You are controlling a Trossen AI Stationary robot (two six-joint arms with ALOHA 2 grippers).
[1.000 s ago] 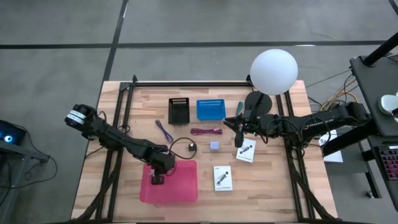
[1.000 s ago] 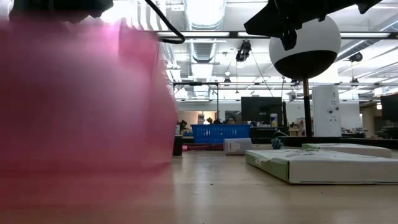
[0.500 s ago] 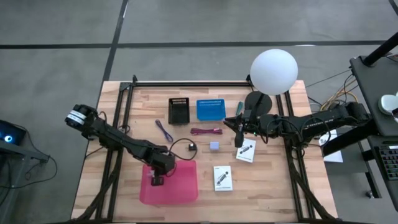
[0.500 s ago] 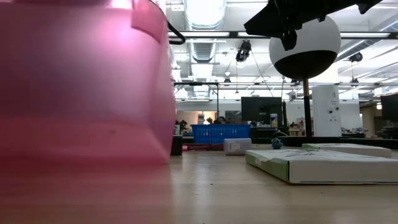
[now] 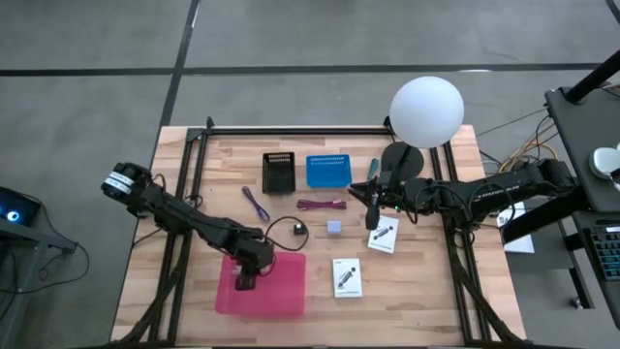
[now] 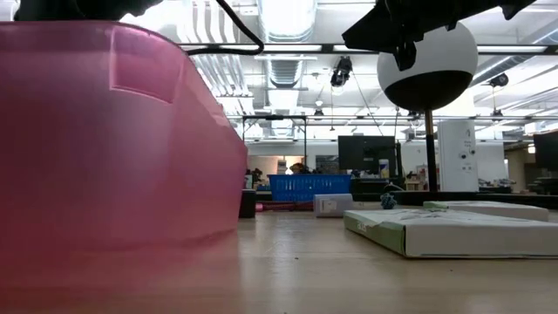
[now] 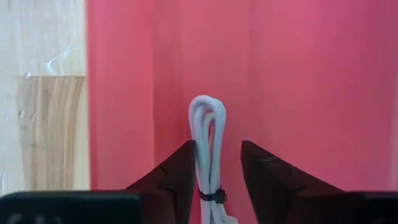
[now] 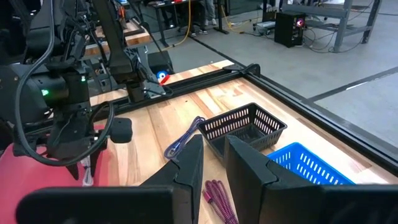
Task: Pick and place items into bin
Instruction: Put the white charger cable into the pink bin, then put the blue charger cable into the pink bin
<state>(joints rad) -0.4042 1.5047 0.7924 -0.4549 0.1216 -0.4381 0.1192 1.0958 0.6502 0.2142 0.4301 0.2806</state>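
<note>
The white coiled cable (image 7: 208, 149) hung between the fingers of your left gripper (image 7: 214, 168), against one finger and clear of the other. The pink bin (image 5: 286, 296) lay directly beneath it. The fingers stood apart, so I judged this to be the release step of a drop into the bin.

A second before, those fingers had been nearly together. In the low view the bin had been a blur filling the frame's left side, and it now sat lower and sharp. Your right gripper (image 8: 213, 162) had not moved: it waited over the far side of the bench from the bin, fingers narrowly apart with nothing between them.

Next you needed to lift the left gripper clear of the bin and go for a nearby item. The black cube (image 5: 299, 230) lay just beyond the gripper, with the lavender cube (image 5: 334, 227) a little past it.
</note>
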